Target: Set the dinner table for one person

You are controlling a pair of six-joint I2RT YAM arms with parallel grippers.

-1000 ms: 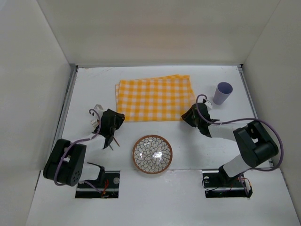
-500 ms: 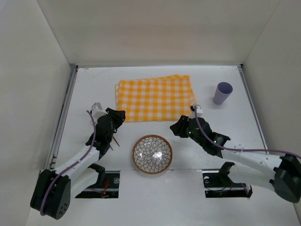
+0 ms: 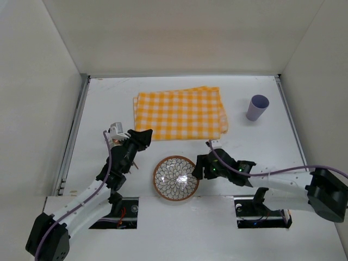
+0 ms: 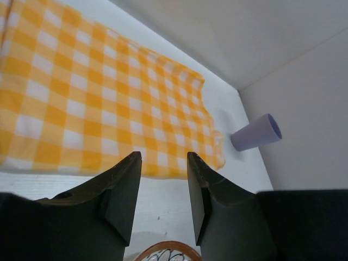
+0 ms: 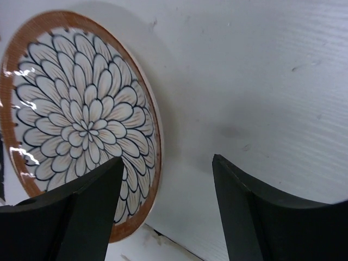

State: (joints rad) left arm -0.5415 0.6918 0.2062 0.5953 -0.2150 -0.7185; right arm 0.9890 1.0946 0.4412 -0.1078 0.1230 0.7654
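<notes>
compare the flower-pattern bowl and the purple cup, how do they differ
Look: the bowl carries a petal pattern inside a brown rim; the cup is plain lilac.
Shape: the bowl is wide and shallow; the cup is narrow and taller.
Place: the bowl sits near the arms with the open right end effector beside it; the cup stands far right, right of the checked cloth.
Both rest mouth-up on the table, unheld.
</notes>
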